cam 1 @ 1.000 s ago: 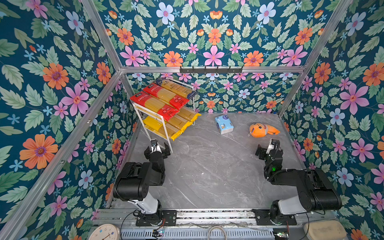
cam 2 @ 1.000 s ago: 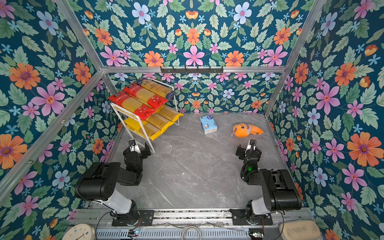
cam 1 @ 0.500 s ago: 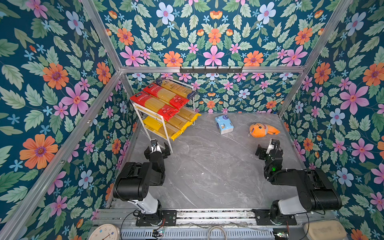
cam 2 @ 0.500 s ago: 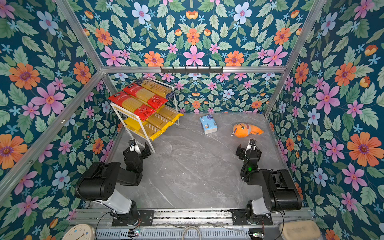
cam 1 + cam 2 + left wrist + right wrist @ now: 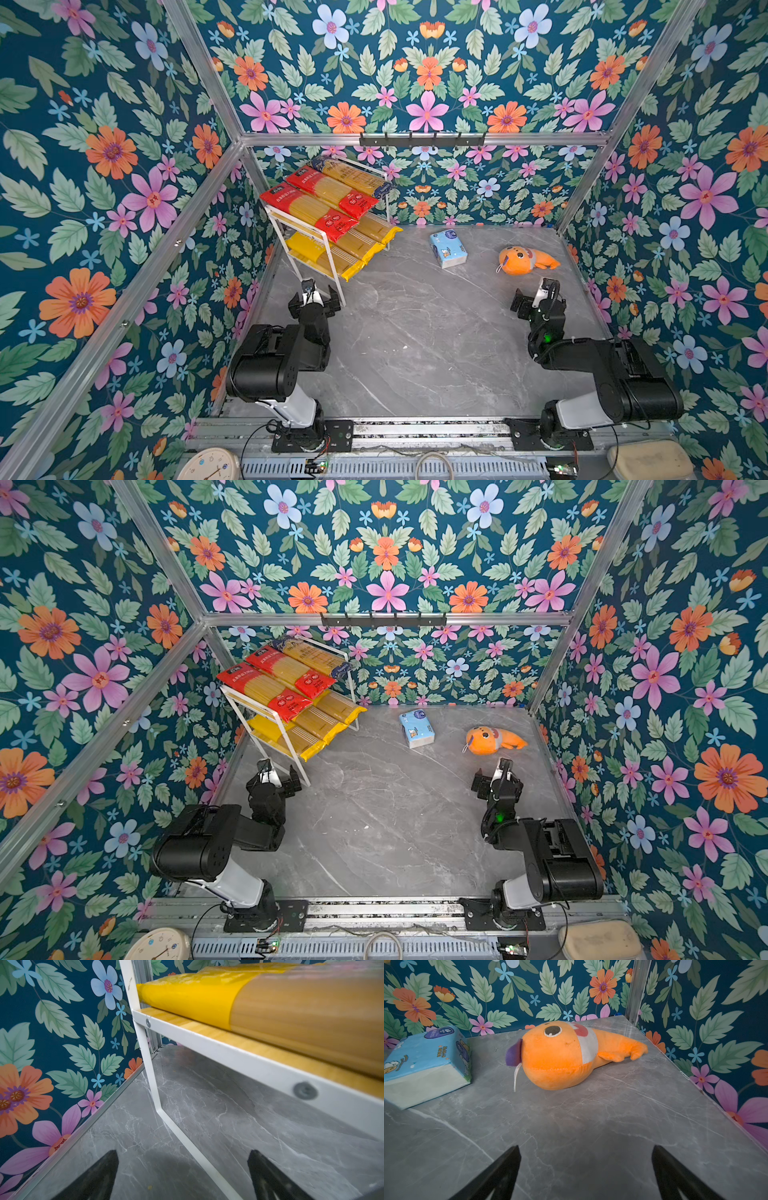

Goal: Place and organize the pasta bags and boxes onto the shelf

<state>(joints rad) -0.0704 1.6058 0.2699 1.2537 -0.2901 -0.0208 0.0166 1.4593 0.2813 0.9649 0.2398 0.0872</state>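
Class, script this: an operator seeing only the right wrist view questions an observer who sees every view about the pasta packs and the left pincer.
Operator: My view shows just the plush toy and the tissue pack. Where are the pasta packs?
Observer: All six lie on the shelf: two red packs and a dark blue pack up top, three yellow packs below.
Operator: Is the left pincer holding one?
Observer: No. It is open and empty, low near the foot of the shelf's frame.
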